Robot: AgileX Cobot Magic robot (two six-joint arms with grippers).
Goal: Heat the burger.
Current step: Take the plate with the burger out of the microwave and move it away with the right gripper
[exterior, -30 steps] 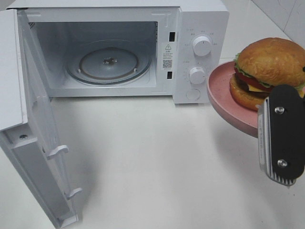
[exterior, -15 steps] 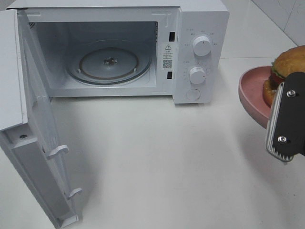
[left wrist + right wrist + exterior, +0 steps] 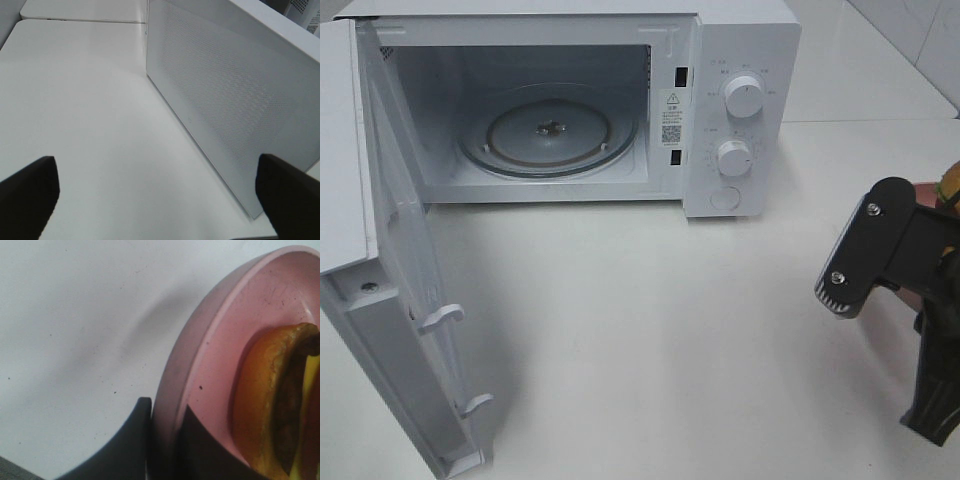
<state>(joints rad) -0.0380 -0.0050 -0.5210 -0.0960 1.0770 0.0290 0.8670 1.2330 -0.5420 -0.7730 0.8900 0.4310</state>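
right gripper (image 3: 880, 250): black | 2 silver screws | ribbed grey edge

burger (image 3: 280, 405) on plate (image 3: 210, 355) | microwave (image 3: 740, 60) far left

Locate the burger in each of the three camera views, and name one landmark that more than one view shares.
Exterior high: only a sliver of the burger shows at the right edge, behind the right end effector.
Left wrist: not in it.
Right wrist: the burger sits on the pink plate, whose rim the end effector grips.
Shared landmark: the white table, in all three.
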